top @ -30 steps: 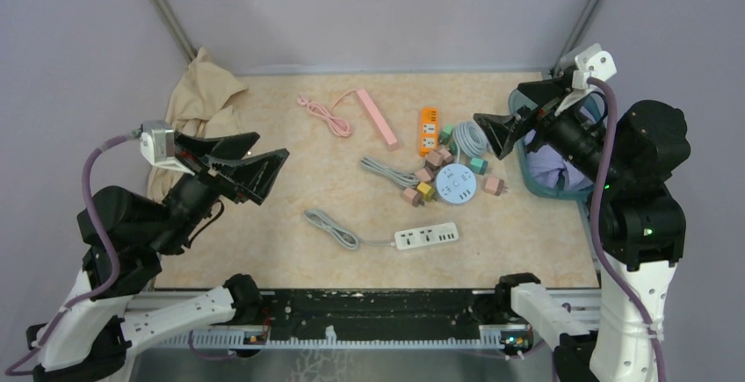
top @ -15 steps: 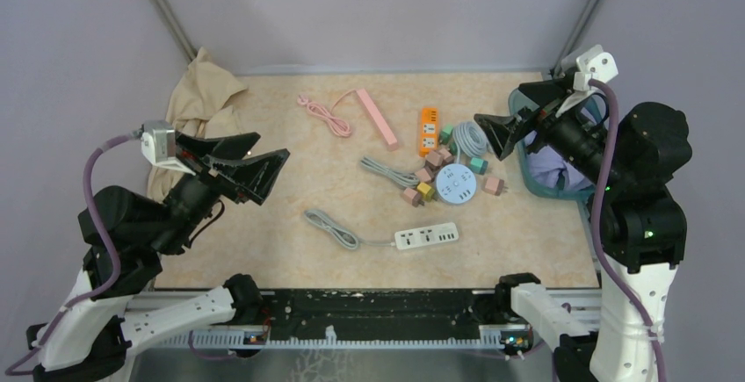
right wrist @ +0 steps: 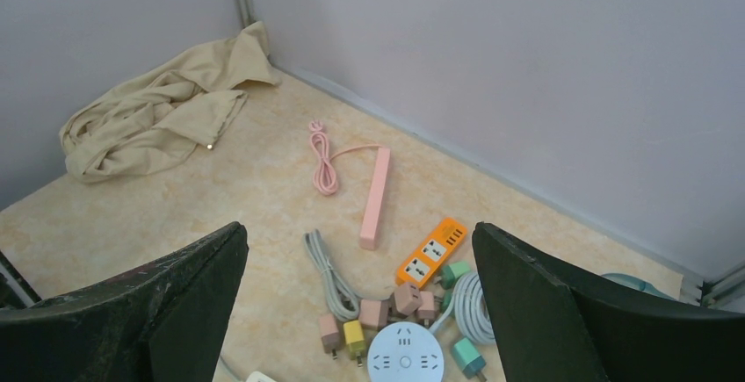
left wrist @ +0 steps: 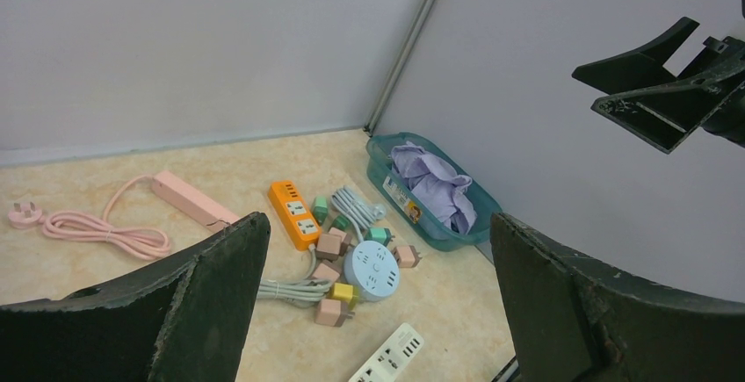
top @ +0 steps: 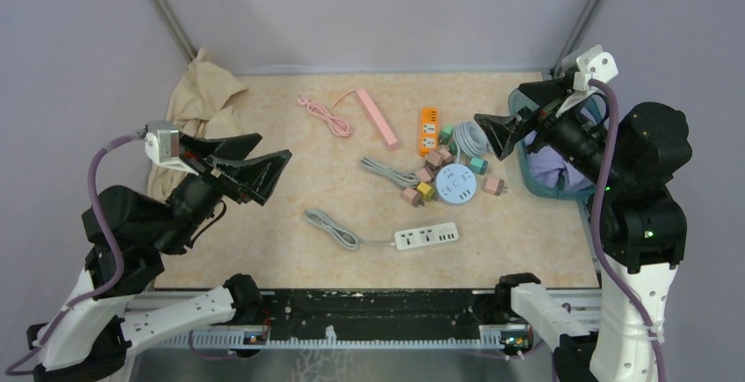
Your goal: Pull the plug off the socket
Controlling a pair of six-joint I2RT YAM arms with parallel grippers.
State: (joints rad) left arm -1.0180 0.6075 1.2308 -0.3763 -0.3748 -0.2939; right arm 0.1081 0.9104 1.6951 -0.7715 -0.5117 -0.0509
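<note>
From above, neither claw [top: 274, 146] has moved over the last second. Both hang spread wide, holding nothing, well above the table. The round blue socket [top: 456, 184] lies right of centre, ringed by small cube plugs [top: 425, 191]. An orange strip [top: 428, 130], a pink strip [top: 378, 118] and a white strip [top: 426, 236] lie nearby. The left wrist view looks across at that cluster from afar. The right wrist view looks down on it from high up. In neither can I tell which plug sits in a socket. No plug is gripped.
</note>
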